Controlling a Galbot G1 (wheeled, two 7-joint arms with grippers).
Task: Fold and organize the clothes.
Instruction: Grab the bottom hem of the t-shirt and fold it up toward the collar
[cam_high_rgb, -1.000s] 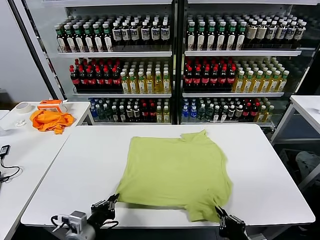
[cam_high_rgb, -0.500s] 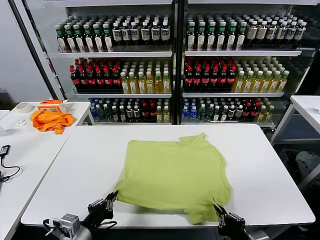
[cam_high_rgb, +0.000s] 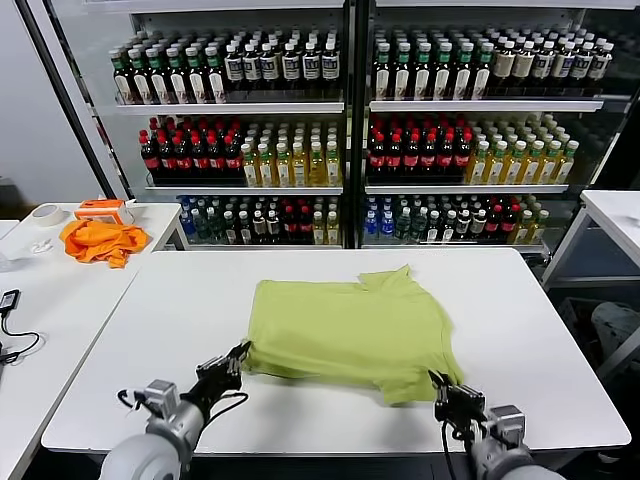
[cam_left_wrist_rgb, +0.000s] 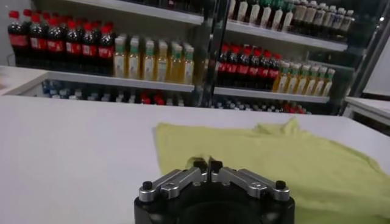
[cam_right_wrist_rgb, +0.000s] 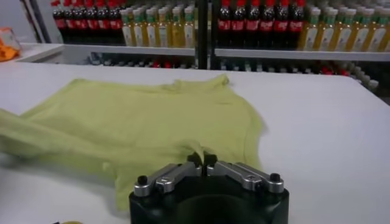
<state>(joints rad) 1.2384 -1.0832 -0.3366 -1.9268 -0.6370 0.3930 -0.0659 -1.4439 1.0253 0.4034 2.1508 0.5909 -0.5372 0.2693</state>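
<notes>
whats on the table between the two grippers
The lime T-shirt: its near hem spans from the left gripper to the right gripper, both shut on it. The head view shows this.

A white surface (cam_high_rgb: 180, 330) occupies the near centre. Glass-fronted coolers (cam_high_rgb: 345, 120) stocked with bottles (cam_high_rgb: 250, 160) line the far wall. A second white surface (cam_high_rgb: 50, 300) stands left; another (cam_high_rgb: 615, 215) stands right.

Lighting bright, even, overhead. Shelves (cam_high_rgb: 350, 130) lit evenly. Soft shadow under T-shirt (cam_high_rgb: 350, 330) hem at 6 o'clock. Wrist views slightly soft; bottles (cam_left_wrist_rgb: 152, 58) blurred.
</notes>
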